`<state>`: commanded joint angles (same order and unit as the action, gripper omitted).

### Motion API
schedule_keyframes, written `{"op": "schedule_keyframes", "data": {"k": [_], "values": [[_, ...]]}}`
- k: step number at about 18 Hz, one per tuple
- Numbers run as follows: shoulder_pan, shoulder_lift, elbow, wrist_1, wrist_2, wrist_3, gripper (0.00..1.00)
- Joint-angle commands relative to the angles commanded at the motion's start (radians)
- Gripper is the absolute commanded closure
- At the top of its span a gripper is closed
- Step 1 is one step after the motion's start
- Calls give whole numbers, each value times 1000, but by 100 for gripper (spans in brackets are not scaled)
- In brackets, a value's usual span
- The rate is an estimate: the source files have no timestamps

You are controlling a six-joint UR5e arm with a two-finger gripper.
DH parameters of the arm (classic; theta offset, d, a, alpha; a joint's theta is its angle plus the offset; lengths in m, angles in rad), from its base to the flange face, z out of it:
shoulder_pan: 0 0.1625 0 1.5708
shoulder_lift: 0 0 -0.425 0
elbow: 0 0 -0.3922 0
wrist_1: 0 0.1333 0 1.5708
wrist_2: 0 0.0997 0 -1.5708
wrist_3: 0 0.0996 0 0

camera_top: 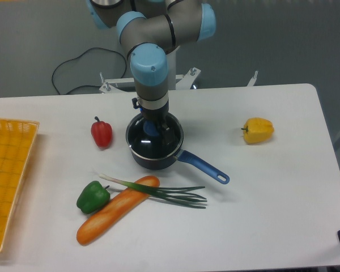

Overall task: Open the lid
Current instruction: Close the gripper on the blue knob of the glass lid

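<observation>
The lid [140,141], a glass disc with a metal rim, lies flat on the dark blue saucepan [153,160], whose long handle [204,168] points to the lower right. My gripper [154,130] reaches straight down from the arm onto the lid's centre. Its dark fingers [166,134] sit on either side of the blue knob [151,128] and are fully open. The arm's wrist hides the rear part of the lid.
A red pepper [101,132] stands left of the pan and a yellow pepper [258,130] far to its right. A green pepper [93,196], a baguette [116,209] and spring onions [164,192] lie in front. A yellow basket [8,170] sits at the left edge.
</observation>
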<state>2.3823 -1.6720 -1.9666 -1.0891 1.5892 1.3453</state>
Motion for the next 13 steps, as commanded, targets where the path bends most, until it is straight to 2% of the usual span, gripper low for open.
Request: {"op": "schedule_keyframes", "data": {"k": [13], "values": [[0,-5,0,2,-9,-6,0]]}}
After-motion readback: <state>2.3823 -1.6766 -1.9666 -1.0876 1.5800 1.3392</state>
